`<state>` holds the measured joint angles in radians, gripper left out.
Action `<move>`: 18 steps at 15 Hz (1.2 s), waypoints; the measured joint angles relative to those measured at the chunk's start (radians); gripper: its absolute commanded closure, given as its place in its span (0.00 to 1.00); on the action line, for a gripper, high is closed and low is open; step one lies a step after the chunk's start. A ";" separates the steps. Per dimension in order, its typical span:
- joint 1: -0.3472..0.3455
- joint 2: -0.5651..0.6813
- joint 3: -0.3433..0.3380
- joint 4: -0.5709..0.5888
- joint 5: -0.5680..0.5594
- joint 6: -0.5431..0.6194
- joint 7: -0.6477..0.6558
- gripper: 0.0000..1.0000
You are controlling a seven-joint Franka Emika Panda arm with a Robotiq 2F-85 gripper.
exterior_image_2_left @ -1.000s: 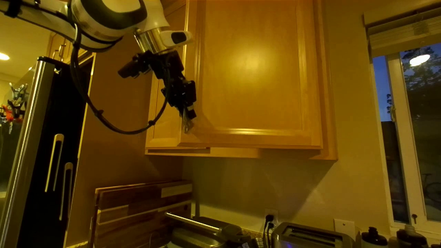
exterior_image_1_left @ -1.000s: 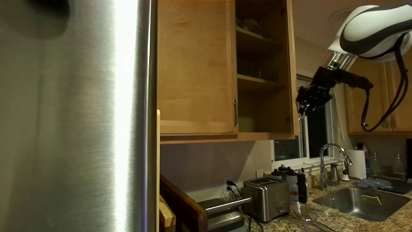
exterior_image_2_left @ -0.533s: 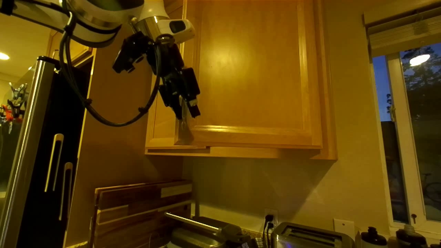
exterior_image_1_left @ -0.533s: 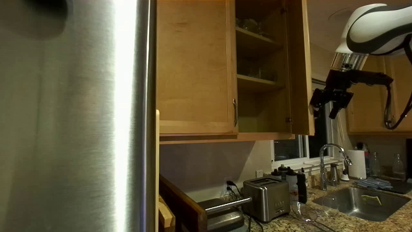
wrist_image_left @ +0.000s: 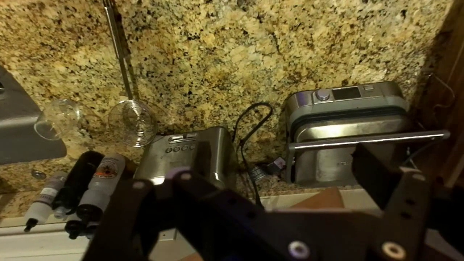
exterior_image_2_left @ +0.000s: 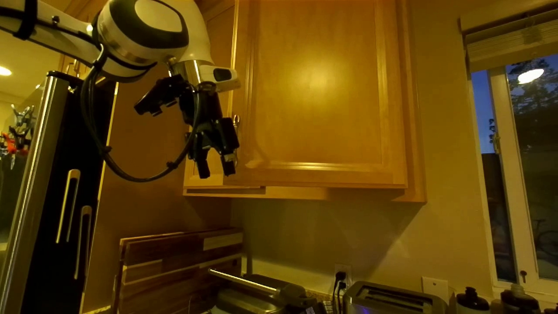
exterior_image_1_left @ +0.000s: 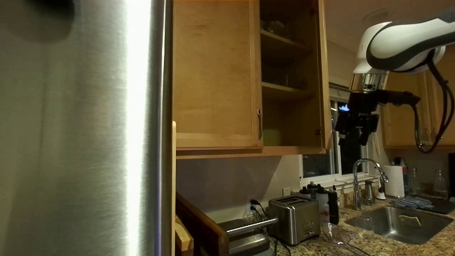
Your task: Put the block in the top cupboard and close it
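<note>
The top cupboard stands with its near door closed and its far door swung out, baring wooden shelves in an exterior view. My gripper hangs fingers-down just outside that far door, open, with a visible gap to the door edge. In an exterior view the gripper sits beside the door's metal handle, not around it. From the wrist, the gripper shows its fingers spread wide with nothing held and the counter below. The block is hidden or out of view.
Below, on the granite counter, are a toaster, a contact grill, several bottles, a wire strainer and clear glass. A steel fridge flanks the cupboard. Cutting boards lean under it.
The fingers have opened and come off the door handle; the gripper has moved lower and now points down. The far door swung wider, then partly back.
</note>
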<state>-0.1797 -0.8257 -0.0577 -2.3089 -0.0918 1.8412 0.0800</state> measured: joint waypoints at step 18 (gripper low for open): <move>-0.233 0.327 0.411 0.193 -0.414 0.554 0.872 0.00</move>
<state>-0.4127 -0.4987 0.3534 -2.1160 -0.5054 2.3948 0.9516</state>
